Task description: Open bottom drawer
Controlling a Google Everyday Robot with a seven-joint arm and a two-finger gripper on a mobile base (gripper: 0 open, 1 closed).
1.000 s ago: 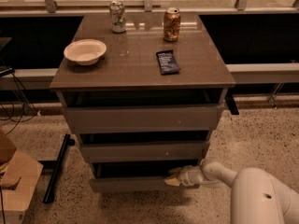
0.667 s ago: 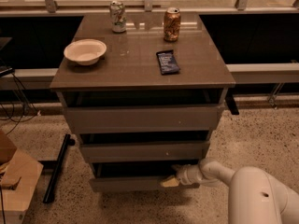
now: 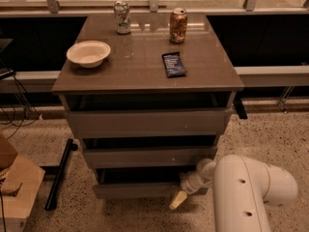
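The cabinet has three grey-brown drawers, all pulled out a little. The bottom drawer (image 3: 133,190) is the lowest and narrowest, with a plain flat front and a dark gap (image 3: 140,175) showing behind it. My gripper (image 3: 177,200) reaches in from the right on my white arm (image 3: 246,192). Its pale tip is at the right end of the bottom drawer's front, at its lower edge. The middle drawer (image 3: 145,157) with a small pale speck and the wider top drawer (image 3: 145,123) sit above.
On the cabinet top (image 3: 145,71) are a white bowl (image 3: 88,53), a pale can (image 3: 122,17), a brown can (image 3: 178,25) and a dark snack packet (image 3: 173,64). A black bar (image 3: 60,173) and a wooden box (image 3: 17,187) are on the speckled floor at left.
My gripper has moved a little left and lower along the bottom drawer's front. The drawers look unchanged.
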